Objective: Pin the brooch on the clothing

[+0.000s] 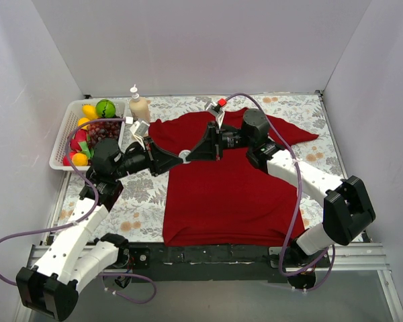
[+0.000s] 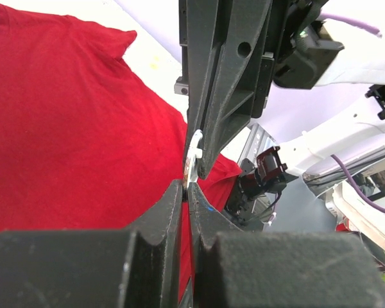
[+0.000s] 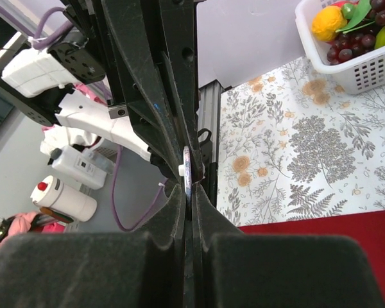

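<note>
since my right end effector [image 3: 187, 192] is clamped shut on the rim of the brooch [image 3: 187, 168], and my left end effector [image 2: 185, 187] is pinched thin against it from the opposite side, the disc hangs over the shirt's [image 1: 221, 194] far left part. whether fabric is caught i can't tell. i'd press both tips squarely together, without twisting, so the pin takes cloth.
</note>
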You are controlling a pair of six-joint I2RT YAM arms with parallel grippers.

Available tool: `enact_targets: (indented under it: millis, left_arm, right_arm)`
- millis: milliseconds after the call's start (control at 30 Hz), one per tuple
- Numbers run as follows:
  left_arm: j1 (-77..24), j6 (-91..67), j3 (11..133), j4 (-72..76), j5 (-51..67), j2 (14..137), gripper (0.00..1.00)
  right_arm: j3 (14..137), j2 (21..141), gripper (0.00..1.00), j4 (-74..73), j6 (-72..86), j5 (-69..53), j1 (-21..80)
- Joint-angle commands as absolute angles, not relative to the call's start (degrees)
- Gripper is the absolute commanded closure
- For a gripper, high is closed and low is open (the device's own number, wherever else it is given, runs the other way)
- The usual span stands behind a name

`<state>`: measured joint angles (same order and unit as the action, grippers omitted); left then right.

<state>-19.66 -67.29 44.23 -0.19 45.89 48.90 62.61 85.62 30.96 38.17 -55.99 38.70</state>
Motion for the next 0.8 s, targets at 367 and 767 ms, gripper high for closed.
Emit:
enact_targets:
  millis: [367,767]
  left_arm:
    - [-21.5,-63.0,54.4,-4.3,51.0,51.9,1.00]
    - [-26.7,-62.9,58.4,-4.3,48.7,53.4,1.00]
  right_arm:
    - [78.3,91.3,0.99,-4.6,22.2,-39.6,40.5]
    - [83.1,93.8,0.99,-14.2,17.6,-33.4,42.1]
